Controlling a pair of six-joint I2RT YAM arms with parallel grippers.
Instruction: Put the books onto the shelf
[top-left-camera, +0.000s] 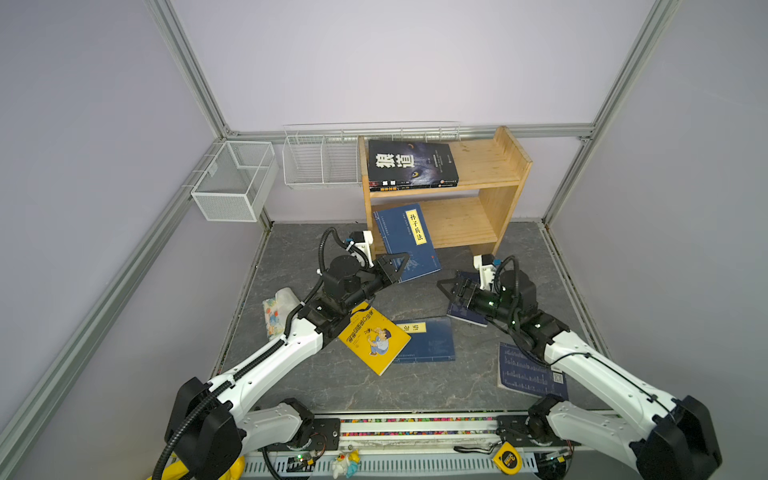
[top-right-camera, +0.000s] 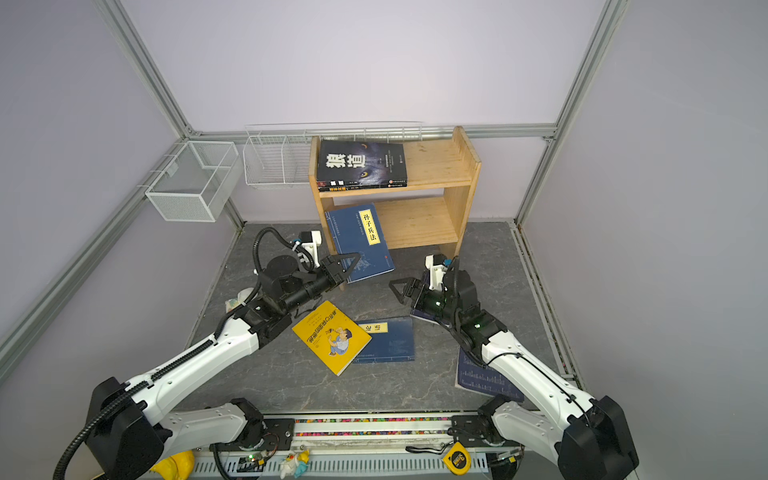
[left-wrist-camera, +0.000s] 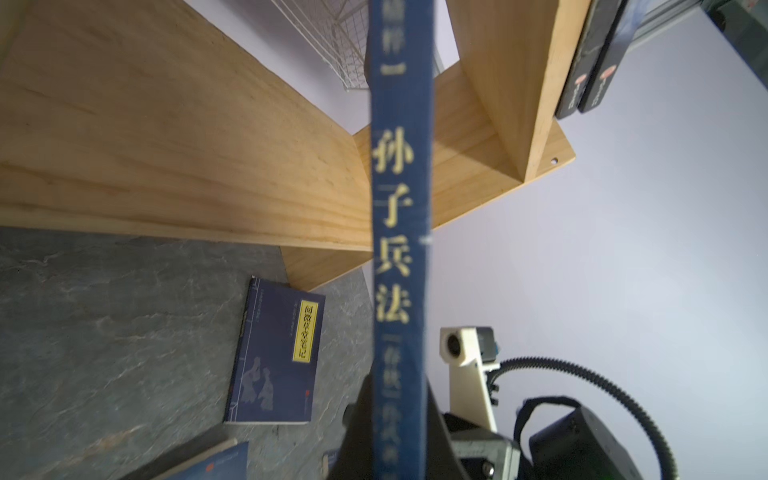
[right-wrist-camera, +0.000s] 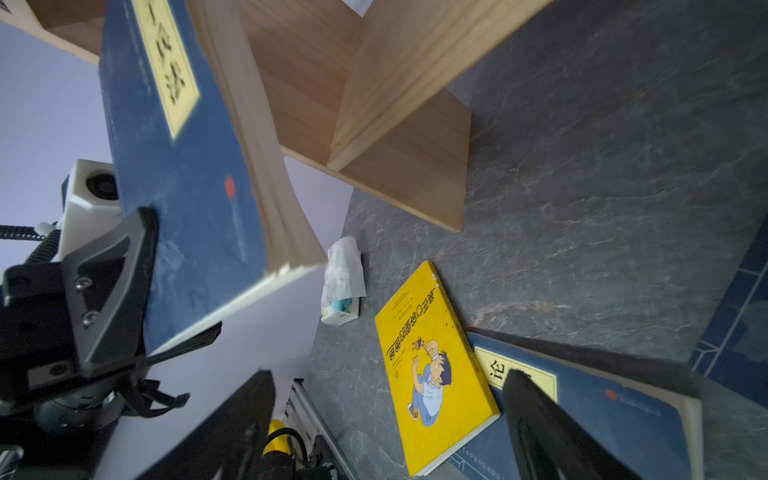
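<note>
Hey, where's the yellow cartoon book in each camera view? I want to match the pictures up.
Both top views: the yellow book lies flat in the front middle of the table.
Left wrist: not in it.
Right wrist: the yellow book lies flat on the table, one edge over a navy book.
Shared landmark: the wooden shelf, seen in all four views.

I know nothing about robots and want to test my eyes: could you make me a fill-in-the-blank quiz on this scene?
The left gripper is shut on a navy book held before the shelf's ____ tier.
The black books lie on its ____ tier.
The right gripper is ____ and empty.
Missing: lower; top; open.
</note>
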